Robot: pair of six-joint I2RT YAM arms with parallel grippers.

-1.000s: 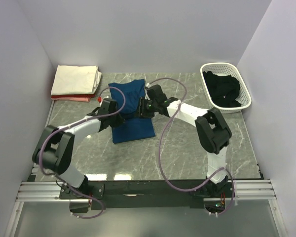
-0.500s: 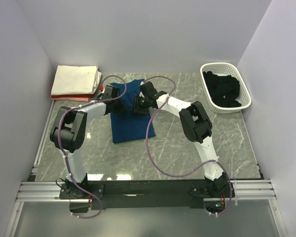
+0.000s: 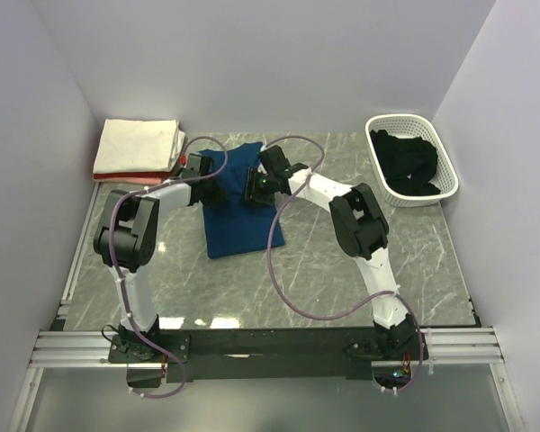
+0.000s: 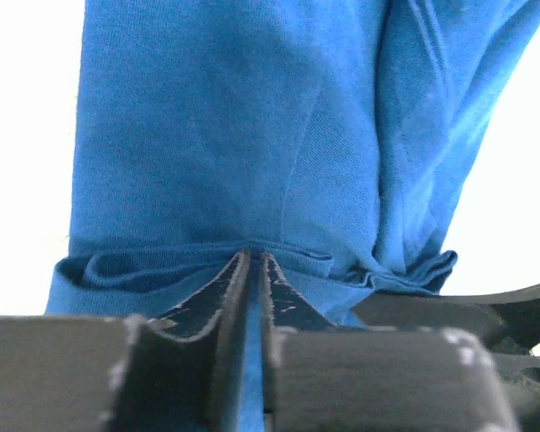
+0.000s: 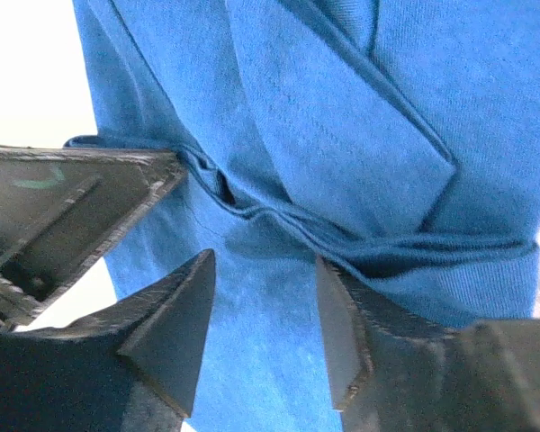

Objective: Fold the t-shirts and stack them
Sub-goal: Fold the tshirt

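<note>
Blue shirt [image 3: 241, 211] lies part-folded mid table [image 3: 414, 256], right of the cream stack [image 3: 139, 144]; left gripper [image 4: 252, 256] nearly closed, just starting to open over its folded edge; right gripper [image 5: 261, 270] spread wide over the cloth, holding nothing; probably laying the fold flat.

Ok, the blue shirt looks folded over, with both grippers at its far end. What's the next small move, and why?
Probably open the left gripper fully and lift it clear. Its fingers look nearly closed over the hem, not gripping it, of the blue t-shirt, while the right gripper stands open over the folded cloth.
</note>
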